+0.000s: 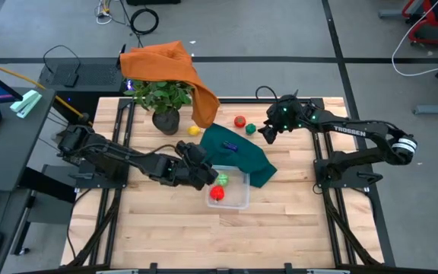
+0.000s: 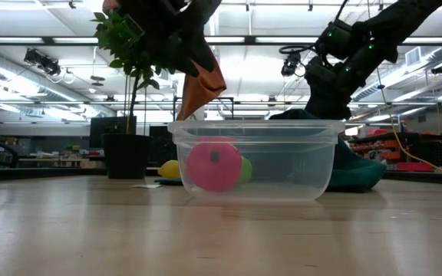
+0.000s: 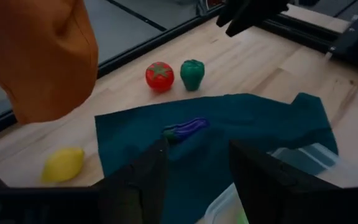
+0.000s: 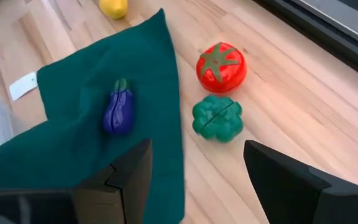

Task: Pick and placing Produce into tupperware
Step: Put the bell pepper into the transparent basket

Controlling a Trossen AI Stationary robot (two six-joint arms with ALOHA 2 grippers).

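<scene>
Nearest first, then outward from each set of fingers.

Left gripper [image 1: 204,175]: hovering over the near edge of the tupperware, its two dark fingers [image 3: 135,186] standing apart with nothing between them.

Tupperware [image 1: 242,199]: sitting on the wooden table [image 1: 280,228] just under and beside the left fingers, a clear shallow box, upright.

Produce in the tupperware: a red piece [image 1: 217,193] and a green piece [image 1: 222,180] are lying inside at the end nearest the left fingers; in the low view the red one is showing pink [image 2: 214,165] through the wall.

Teal cloth [image 1: 238,152]: spreading just ahead of the left fingers, one edge touching the tupperware.

Eggplant [image 3: 185,129]: lying on the teal cloth, straight ahead of the left fingers, dark blue with a green cap.

Lemon [image 3: 62,163]: resting on bare wood beside the cloth, off to one side of the left fingers.

Right gripper [image 1: 267,134]: hanging above the table beyond the cloth, fingers [image 4: 284,186] part open and gripping nothing.

Green pepper [image 4: 217,117]: sitting just ahead of the right fingers, on bare wood beside the cloth edge.

Tomato [image 4: 221,66]: sitting just past the pepper, nearly touching it.

Potted plant [image 1: 162,99]: standing at the far side, an orange cloth [image 1: 166,65] draping over it.
</scene>
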